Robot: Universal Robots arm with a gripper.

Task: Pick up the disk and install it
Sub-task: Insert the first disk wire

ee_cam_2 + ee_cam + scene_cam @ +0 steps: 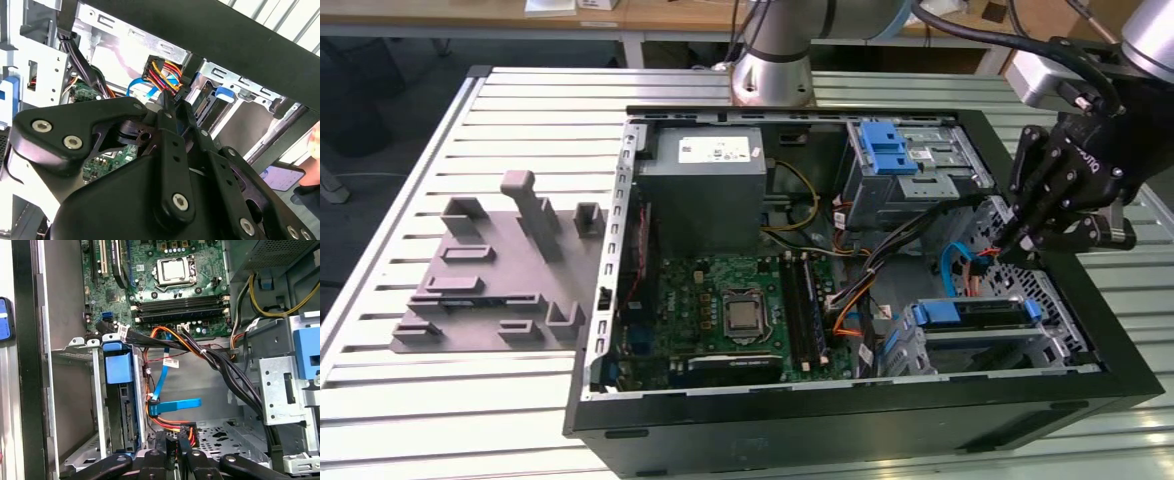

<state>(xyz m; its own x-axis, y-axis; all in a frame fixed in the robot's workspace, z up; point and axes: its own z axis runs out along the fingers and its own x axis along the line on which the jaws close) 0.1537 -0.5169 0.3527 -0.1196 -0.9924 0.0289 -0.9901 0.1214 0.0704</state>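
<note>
I see the disk (120, 405) seated in the lower drive cage (95, 390) inside the computer case (854, 420); my gripper (177, 440) hovers beside it, fingers pressed together on a cable connector (175, 437)

Even overhead light, bright; glare washes metal bracket (107, 37) in second wrist view; sharp elsewhere.

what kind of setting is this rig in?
Likely a robotics lab or workshop bench. An open computer case lies on a slatted metal table with the arm's base mounted at the table's far edge, a grey fixture plate beside the case, and wooden desks behind.
</note>
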